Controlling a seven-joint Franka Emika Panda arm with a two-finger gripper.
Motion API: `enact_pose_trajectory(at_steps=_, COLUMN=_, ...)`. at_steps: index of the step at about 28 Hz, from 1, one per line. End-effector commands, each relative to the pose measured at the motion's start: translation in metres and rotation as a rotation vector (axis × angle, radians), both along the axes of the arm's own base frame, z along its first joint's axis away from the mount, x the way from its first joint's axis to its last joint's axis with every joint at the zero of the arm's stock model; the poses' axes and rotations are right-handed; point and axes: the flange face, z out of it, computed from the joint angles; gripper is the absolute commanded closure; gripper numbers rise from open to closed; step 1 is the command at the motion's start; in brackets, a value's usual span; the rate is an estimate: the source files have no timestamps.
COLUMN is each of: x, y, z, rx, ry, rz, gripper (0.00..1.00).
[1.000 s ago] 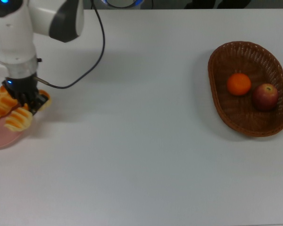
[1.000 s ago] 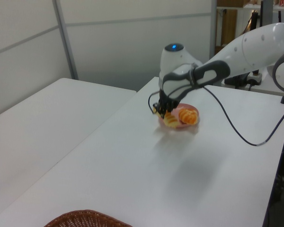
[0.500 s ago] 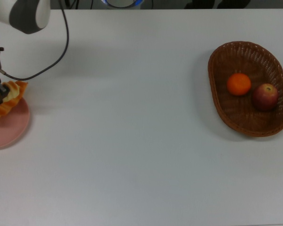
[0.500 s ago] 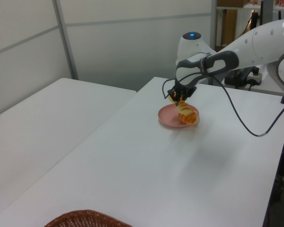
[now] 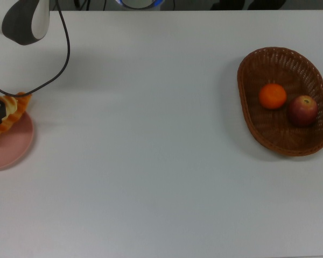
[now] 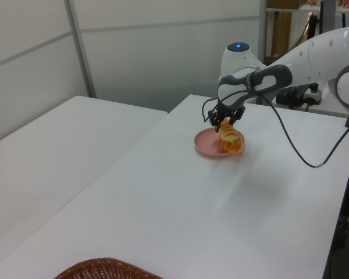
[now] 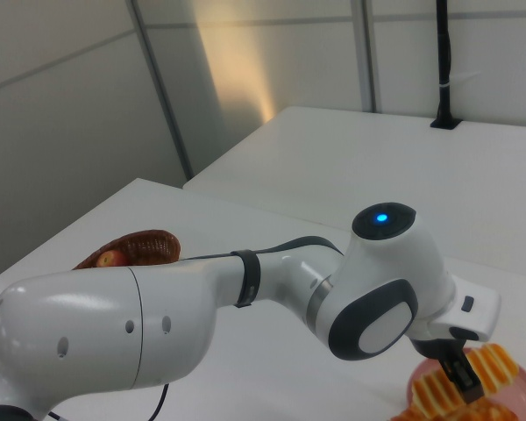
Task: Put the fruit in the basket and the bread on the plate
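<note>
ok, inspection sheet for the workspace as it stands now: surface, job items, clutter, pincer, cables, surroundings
Surface: white table, bare in the middle.
Job items: apple and mandarin lie in the wicker basket; bread sits on the pink plate at the top view's left edge.
Clutter: nothing seen.
Pincer: pincer at the top end of the bread over the plate; part open; whether it is opening cannot be told.
Cables: black cable hangs from the arm over the table.
Surroundings: second white table, pale wall panels.
</note>
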Motion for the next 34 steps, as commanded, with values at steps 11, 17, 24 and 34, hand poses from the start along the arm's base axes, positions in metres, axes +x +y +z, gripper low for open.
enact_pose_trajectory(at_steps=11, x=-0.001, y=-0.008, z=0.011, rx=-0.024, ry=-0.002, rz=0.05, gripper=0.0)
enact_pose_trajectory(at_steps=17, x=-0.009, y=0.032, z=0.05, rx=-0.012, ry=0.093, rz=0.171, gripper=0.0)
enact_pose_trajectory(at_steps=24, x=-0.027, y=0.118, z=0.096, rx=0.051, ry=0.282, rz=0.326, gripper=0.0)
enact_pose_trajectory(at_steps=34, x=-0.057, y=0.228, z=0.154, rx=0.075, ry=0.409, rz=0.512, gripper=0.0)
